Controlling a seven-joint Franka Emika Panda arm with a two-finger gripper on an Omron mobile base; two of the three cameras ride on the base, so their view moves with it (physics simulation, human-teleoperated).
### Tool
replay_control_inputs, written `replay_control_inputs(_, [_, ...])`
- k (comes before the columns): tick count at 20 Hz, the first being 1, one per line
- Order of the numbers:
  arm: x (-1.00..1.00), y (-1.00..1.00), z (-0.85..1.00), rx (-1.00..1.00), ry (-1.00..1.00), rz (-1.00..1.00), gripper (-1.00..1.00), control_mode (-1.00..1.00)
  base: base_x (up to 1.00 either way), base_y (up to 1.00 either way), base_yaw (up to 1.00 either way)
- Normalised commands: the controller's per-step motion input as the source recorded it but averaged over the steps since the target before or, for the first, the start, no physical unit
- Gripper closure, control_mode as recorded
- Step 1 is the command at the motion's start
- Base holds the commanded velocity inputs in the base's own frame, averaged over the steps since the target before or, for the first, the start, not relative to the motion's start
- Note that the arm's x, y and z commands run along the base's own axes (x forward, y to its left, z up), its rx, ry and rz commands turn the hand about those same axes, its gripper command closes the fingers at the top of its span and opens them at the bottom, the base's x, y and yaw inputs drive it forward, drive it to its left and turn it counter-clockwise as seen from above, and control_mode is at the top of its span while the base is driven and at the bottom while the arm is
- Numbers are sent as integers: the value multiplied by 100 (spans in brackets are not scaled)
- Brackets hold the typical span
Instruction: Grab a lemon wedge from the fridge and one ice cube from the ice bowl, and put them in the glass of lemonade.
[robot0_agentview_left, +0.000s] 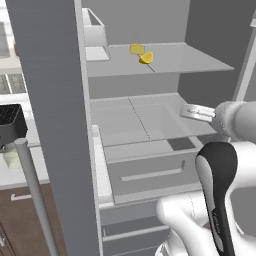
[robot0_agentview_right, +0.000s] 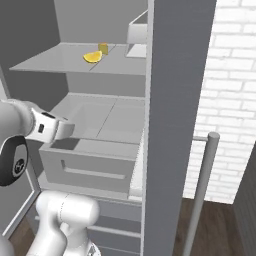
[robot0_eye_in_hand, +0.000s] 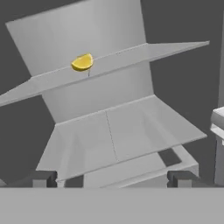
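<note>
fridge with its door swung open, pale grey shelves inside. the lemon wedge sits on the upper shelf, near the middle, touching or just beside a small yellow block behind it. your claw is spread wide and holds nothing; in the hand view its two dark tips stand far apart at the bottom, aimed into the fridge at the level of the lower shelf, well below the wedge.

you are on the reach for the wedge, with nothing picked up yet. to do it well, lift the hand until the wedge sits between the two tips, then go straight in over the upper shelf. keep the tips above the shelf's front edge so they don't catch it. close only once the wedge is fully between them, and avoid nudging the yellow block, which could push the wedge back.
</note>
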Motion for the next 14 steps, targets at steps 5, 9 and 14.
replay_control_inputs(5, [-16, 2, 18, 4, -18, 0, -100, -100, 0, 0, 0])
replay_control_inputs(9, [-34, 0, 38, 9, -10, 0, -100, -100, 0, 0, 0])
replay_control_inputs(14, [-8, -6, 98, 1, 4, 0, -100, -100, 0, 0, 0])
